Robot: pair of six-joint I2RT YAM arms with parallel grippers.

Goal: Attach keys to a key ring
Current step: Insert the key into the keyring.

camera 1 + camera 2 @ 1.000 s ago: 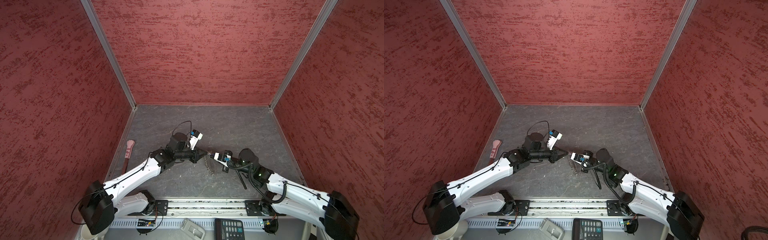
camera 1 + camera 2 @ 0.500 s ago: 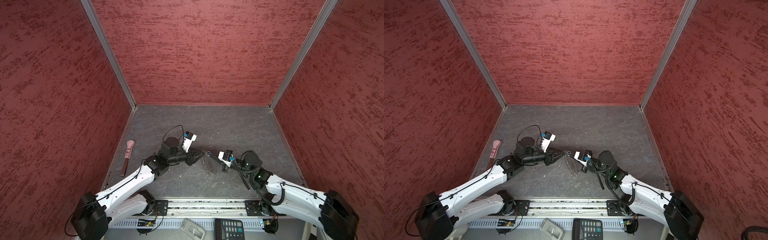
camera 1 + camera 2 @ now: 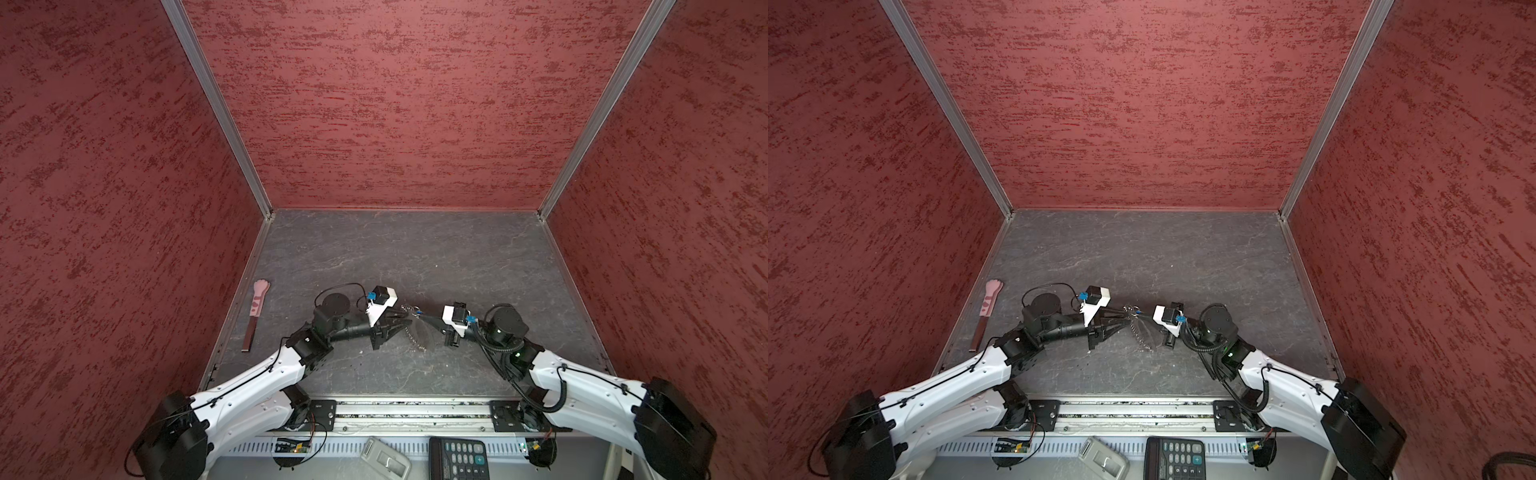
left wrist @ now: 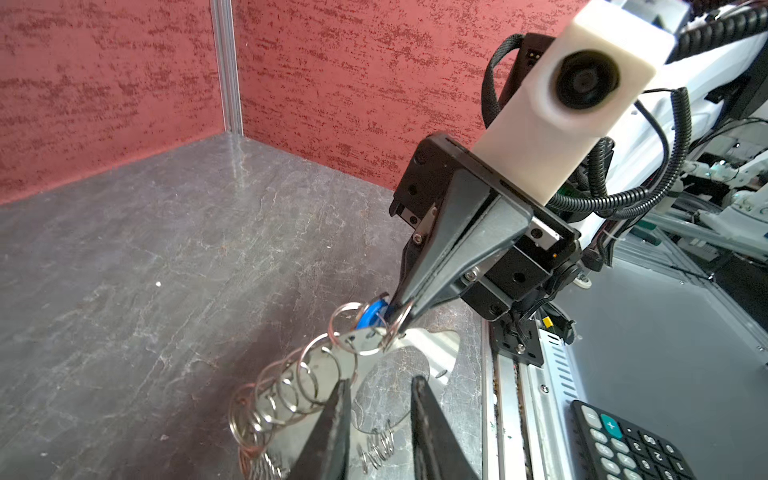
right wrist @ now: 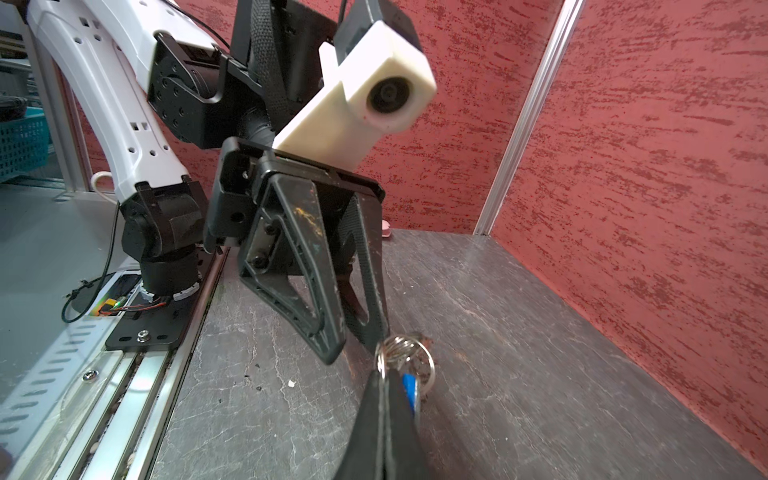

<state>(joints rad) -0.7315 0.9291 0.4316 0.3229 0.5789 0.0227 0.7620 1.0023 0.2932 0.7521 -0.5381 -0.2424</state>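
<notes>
Left wrist view, asks Ines: how does the right gripper (image 4: 397,318) stand?

Tomas: Its jaws are pressed together. The blue key tag (image 4: 374,313) is pinched at their tips, with small silver rings bunched around the tag.

Ines: And the left gripper (image 4: 380,380)?

Tomas: Its fingers (image 4: 332,428) stand partly apart with a gap between them, and nothing shows clamped there. In the right wrist view one fingertip sits just beside the bunch of rings. Whether it touches them cannot be told.

Ines: Where is the key ring (image 3: 420,337)?

Tomas: It hangs from the spot where the tag is pinched, between the two grippers. Its row of silver links (image 4: 286,388) slopes down toward the table (image 3: 415,257). Whether its lower edge rests on the table cannot be told.

Ines: Any containers?

Tomas: A teal basket (image 5: 23,145) shows outside the cell in the right wrist view; its contents are hidden.

Ines: Edges and room?

Tomas: In both top views the grippers meet near the table's middle, well back from the front rail (image 3: 407,415). Grey tabletop runs on behind them to the back wall, and red walls close three sides. A pink paw-tipped stick (image 3: 255,309) lies along the left wall, well apart from both arms.
</notes>
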